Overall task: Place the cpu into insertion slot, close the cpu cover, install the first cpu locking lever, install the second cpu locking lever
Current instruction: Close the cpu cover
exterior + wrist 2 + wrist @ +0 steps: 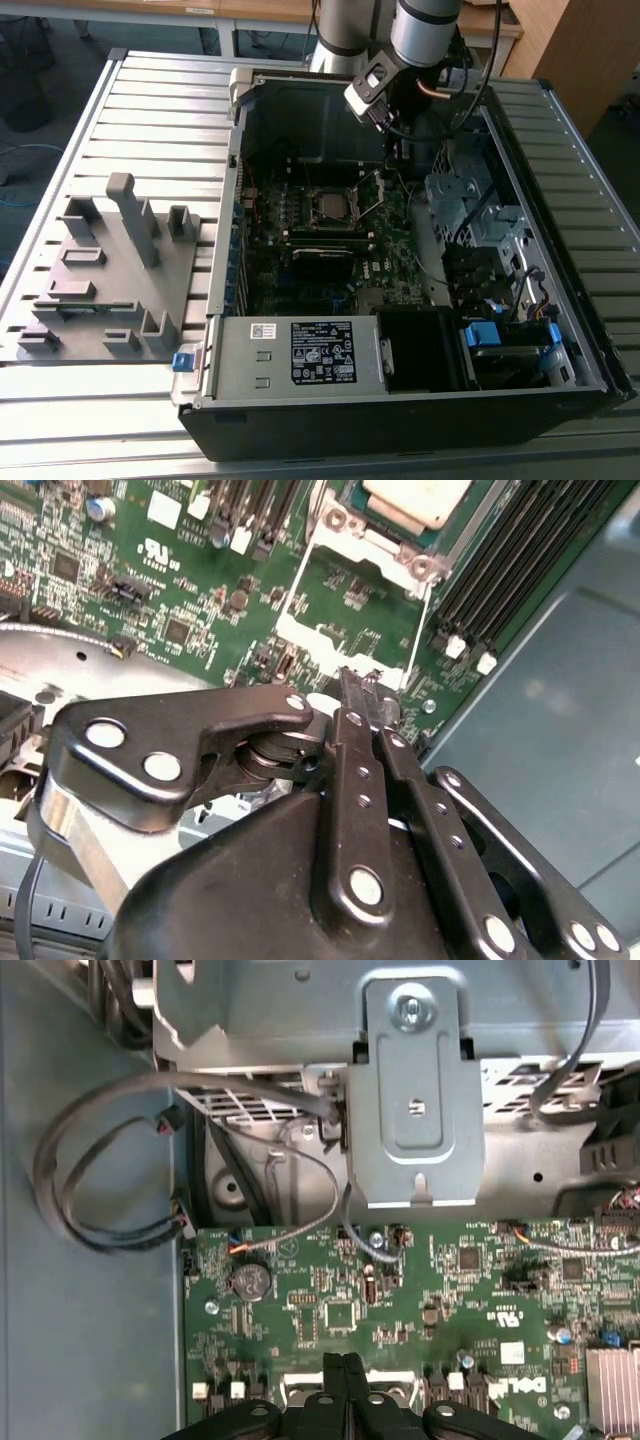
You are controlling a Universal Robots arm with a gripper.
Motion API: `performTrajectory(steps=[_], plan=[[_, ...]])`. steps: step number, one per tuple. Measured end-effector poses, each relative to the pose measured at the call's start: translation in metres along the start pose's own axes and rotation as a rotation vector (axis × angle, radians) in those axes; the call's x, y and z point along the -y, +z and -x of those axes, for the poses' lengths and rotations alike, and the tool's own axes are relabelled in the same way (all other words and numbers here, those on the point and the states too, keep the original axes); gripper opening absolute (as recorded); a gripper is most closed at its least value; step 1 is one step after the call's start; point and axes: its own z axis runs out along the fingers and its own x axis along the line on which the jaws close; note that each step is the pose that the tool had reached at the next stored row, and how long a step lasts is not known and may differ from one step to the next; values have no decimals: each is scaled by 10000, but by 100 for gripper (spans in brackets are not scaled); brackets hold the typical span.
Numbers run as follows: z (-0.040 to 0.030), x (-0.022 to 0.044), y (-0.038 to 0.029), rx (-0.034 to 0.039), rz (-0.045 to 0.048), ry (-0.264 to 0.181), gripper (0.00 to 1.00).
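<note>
The cpu (330, 206), a silver-grey square, lies in the insertion slot (311, 192) on the green motherboard inside the open computer case. In the second wrist view the cpu (418, 498) shows past the cpu cover (300, 585), a thin silvery frame swung open away from the slot. My gripper (362, 690) is shut, and its fingertips rest at the cover's free edge. From the exterior view the gripper (392, 152) hangs just beyond the raised cover (372, 192). In the first wrist view the shut gripper (344, 1363) sits over a silvery strip of the cover (300, 1388).
Black memory sockets (520, 550) lie close beside the slot. A grey drive cage (470, 210) with cables (90, 1160) stands at the exterior view's right, and a power supply (300, 355) at the front. A grey fixture block (110, 270) sits on the slatted table to the left.
</note>
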Motion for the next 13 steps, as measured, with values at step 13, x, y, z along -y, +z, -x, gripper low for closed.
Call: performTrajectory(steps=[13], plan=[[-13, -113, 41, 0, 0, 0, 10]])
